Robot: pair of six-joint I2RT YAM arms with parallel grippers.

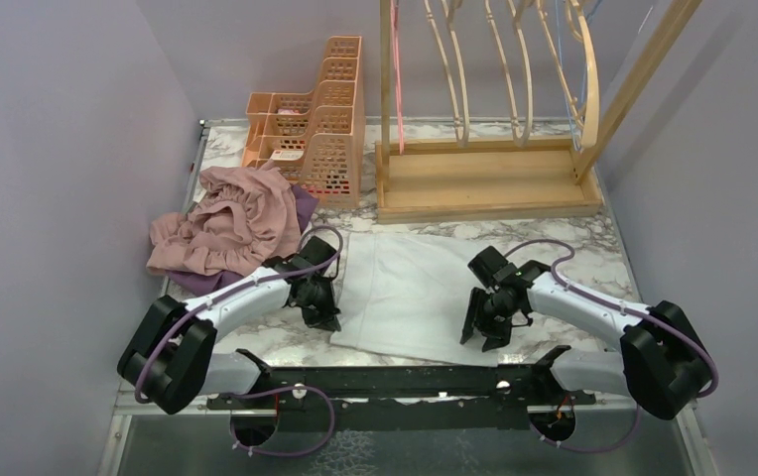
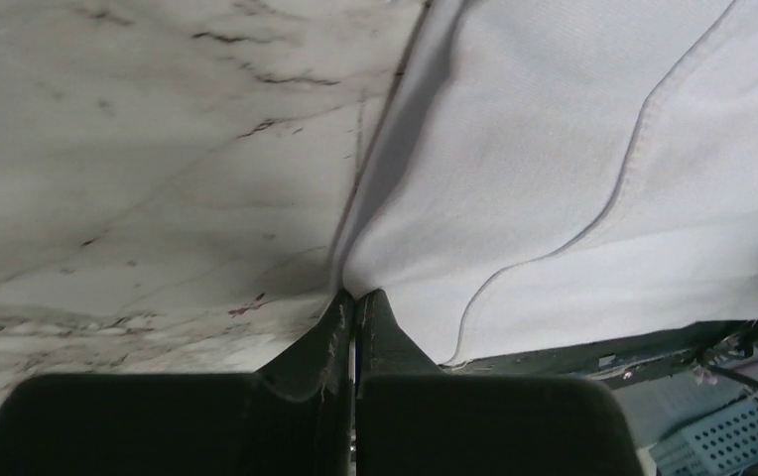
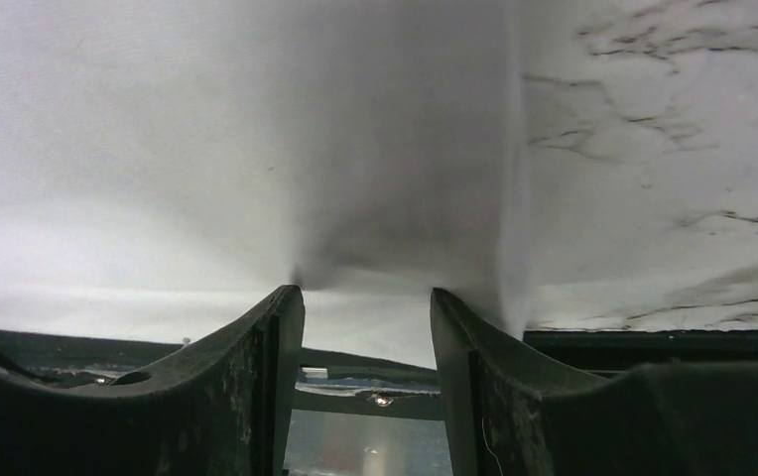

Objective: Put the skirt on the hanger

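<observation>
Plainly the white skirt (image 1: 405, 288) lies spread flat on the marble counter (image 1: 573, 238), between the two arms and just ahead of their bases. It reaches from the near edge of the counter almost to the foot of the wooden hanger (image 1: 484, 183), which stands at the far side and a little toward the right.

The left pincer (image 2: 355, 297) is closed tight on the skirt's left border. In the left wrist view the cloth puckers into the tips, so it appears to have a thin nip of fabric. The right pincer (image 3: 365, 297) stands open with its jaws apart. They are just inside the skirt's right border near the front corner, with cloth under and ahead of them and bare counter to one side. It holds nothing yet.

So the garment lies crosswise between the two pincers, one near each side edge, and its long axis runs away from the arms toward the hanger. The coming move seems to turn on the left pincer opening. The right arm is the nearer one to the hanger.

A pink heap of clothes (image 1: 231, 223) and orange baskets (image 1: 320, 129) sit to the far left, apart from the skirt.
</observation>
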